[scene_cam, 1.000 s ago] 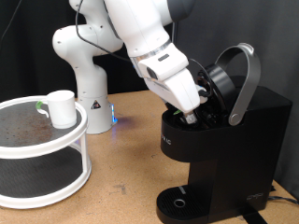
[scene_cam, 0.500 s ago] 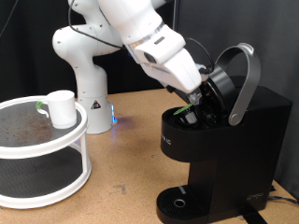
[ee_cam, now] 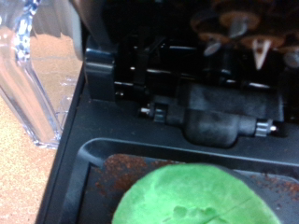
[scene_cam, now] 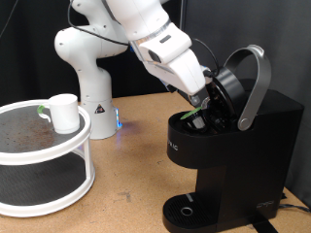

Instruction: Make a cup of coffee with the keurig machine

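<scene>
While lid stands raised: notes run largest to smallest.
Machine: one large black boxy keurig machine (scene_cam: 233, 146), grey arched lid handle up, brew chamber open.
Arm: hand (scene_cam: 202, 105) has lifted slightly out of the chamber since a second ago; grip state cannot be told.
Rack: one round white two-tier stand (scene_cam: 44, 155) on tabletop.
Cup: one small white cylindrical cup (scene_cam: 63, 113) atop the stand, well apart from machine.
Pod: one green-topped pod (ee_cam: 192, 198) tilted at chamber mouth; not yet seated.
</scene>
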